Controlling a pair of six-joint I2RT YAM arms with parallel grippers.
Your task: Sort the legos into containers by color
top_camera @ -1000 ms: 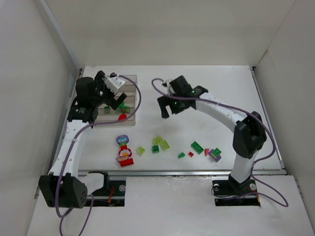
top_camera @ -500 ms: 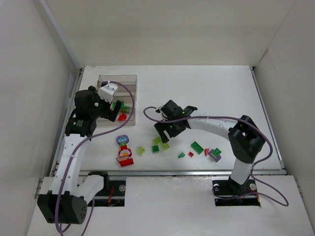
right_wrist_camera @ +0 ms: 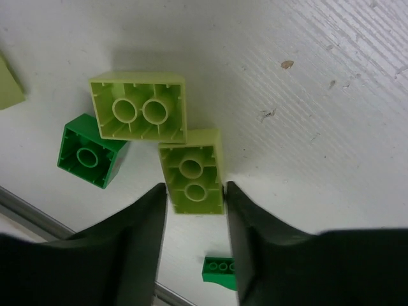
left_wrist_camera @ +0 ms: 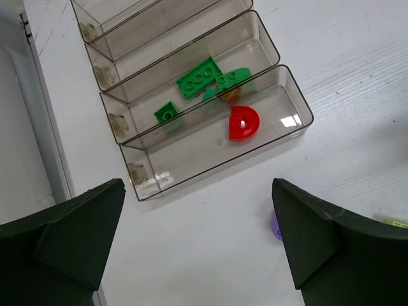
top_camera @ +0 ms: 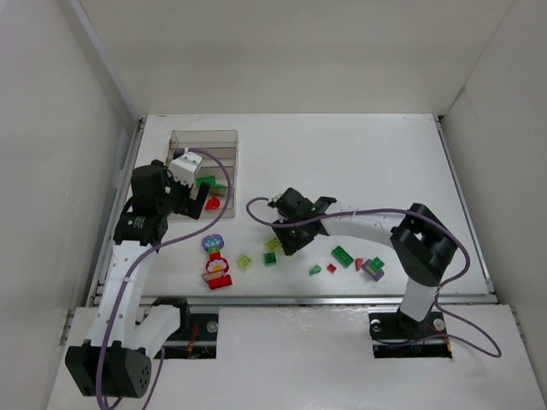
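Note:
In the right wrist view, a lime two-stud brick (right_wrist_camera: 191, 178) lies upside down on the table, and my right gripper (right_wrist_camera: 196, 194) has its fingers pressed against both long sides. A second lime brick (right_wrist_camera: 138, 107) and a green brick (right_wrist_camera: 89, 157) lie just beyond it. From above, the right gripper (top_camera: 286, 241) is low over that cluster. The brownish tray (left_wrist_camera: 299, 95) holds green bricks (left_wrist_camera: 199, 78) in one compartment and a red half-round piece (left_wrist_camera: 243, 122) in the nearest. My left gripper (left_wrist_camera: 197, 242) hangs open and empty just in front of the tray.
The flower-topped piece (top_camera: 216, 265) lies near the front left, with a lime brick (top_camera: 245, 261) beside it. A green brick (top_camera: 343, 255), a red bit (top_camera: 332, 268) and a purple brick (top_camera: 373, 272) are scattered to the right. The table's front rail (top_camera: 316, 299) runs close by.
My right arm swung from the table's middle down to the lime bricks and its jaws narrowed onto one. The left arm drew back from over the tray, still open.

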